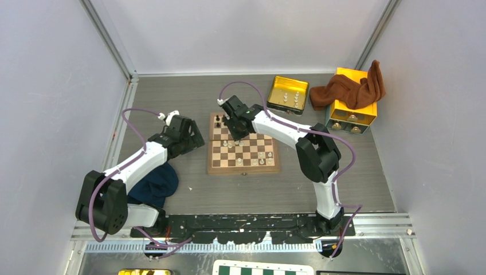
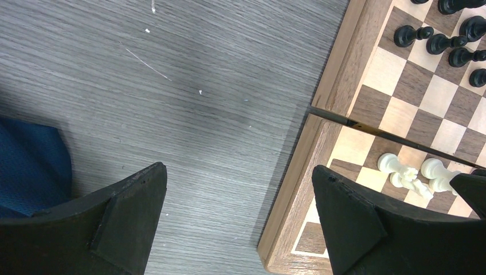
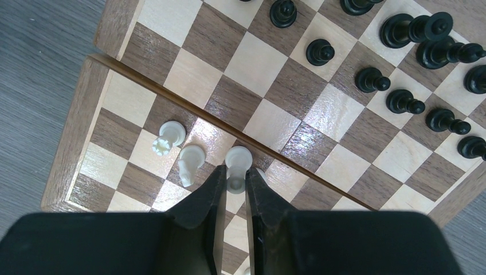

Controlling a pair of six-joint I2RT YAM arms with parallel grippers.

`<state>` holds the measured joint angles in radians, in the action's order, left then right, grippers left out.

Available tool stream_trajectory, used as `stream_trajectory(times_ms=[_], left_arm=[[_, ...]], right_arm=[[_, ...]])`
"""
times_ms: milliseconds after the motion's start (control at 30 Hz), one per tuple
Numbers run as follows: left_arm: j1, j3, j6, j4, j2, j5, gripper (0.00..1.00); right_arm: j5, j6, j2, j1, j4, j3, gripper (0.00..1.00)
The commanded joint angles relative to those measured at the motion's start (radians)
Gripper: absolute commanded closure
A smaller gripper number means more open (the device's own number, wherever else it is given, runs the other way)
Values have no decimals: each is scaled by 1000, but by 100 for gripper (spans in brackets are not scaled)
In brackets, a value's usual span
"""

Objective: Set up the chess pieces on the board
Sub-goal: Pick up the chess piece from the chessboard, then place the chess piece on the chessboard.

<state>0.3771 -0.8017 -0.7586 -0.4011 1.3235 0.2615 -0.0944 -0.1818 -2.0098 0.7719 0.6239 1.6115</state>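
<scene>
Grey wood-grain table [image 1: 195, 189], white walls on 3 sides. Board [image 1: 243, 170] lies at table centre; it is a folding type with a hinge seam across the middle. Dark pieces [image 3: 405, 102] stand crowded on the half beyond the seam, all upright. On the other half, near the corner, a rook [image 3: 167, 137] and a knight [image 3: 189, 162] stand side by side. Right gripper [image 3: 234, 177] is low over the board, jaws drawn in to a narrow slot with 1 white piece [image 3: 238, 156] pinched between them, its head showing just past the tips and close to the seam. The knight sits just beside 1 finger. Left gripper [image 2: 239, 177] hangs over bare table just beside the board's border, jaws wide apart and holding nothing. More white pieces [image 1: 262, 158] stand at the board's near right, and a few wait in the yellow tray [image 1: 275, 86] at the back. Judgement: set-up is partly done. These pieces look light, rigid and smooth, with small bases, so they should tip at a slight nudge. The best hold is probably at the narrow waist under the head, jaws square to the stem. Main risk is likely clipping the knight while releasing.
</scene>
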Motion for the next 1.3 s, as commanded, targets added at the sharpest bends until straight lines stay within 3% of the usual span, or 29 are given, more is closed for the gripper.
stream_trajectory(times_ms=[0,700,1267], left_arm=[[-6,-16,1,15,0,15,2],[-6,-7,2,24,-4,7,2],[-6,11,-24,48,-4,-5,2]], right_arm=[[-7,20,39,-3,-28,40,93],[-25,28,158,14,18,54,93],[-35,-22,326,136,114,-65,92]])
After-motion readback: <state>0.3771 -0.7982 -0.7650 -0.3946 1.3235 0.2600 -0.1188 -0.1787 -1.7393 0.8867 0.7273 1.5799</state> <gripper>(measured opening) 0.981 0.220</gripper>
